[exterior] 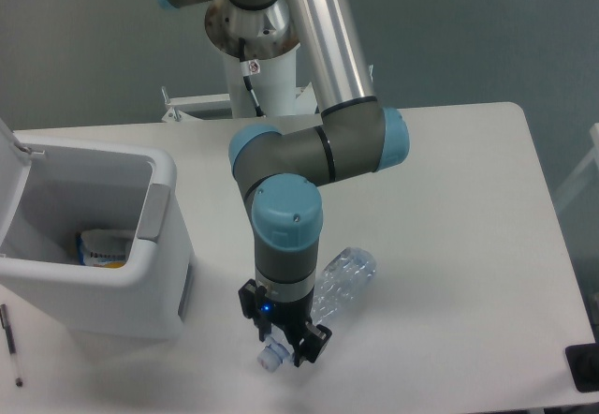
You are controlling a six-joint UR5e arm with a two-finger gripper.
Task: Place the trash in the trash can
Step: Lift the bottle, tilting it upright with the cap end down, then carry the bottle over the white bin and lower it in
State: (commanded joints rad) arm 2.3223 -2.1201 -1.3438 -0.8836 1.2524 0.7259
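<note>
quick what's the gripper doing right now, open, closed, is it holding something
Gripper: closed on the neck end of the clear plastic bottle, by its pale-blue cap.

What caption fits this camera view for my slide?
Robot hand gripping a clear plastic bottle near its cap, beside the open white bin.

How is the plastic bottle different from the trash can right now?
The bottle is clear, crumpled and small; the trash can is white, opaque and far larger. The bottle is tilted, its cap end in the gripper; the trash can stands upright, lid open, with a printed packet inside. Both look plastic.
</note>
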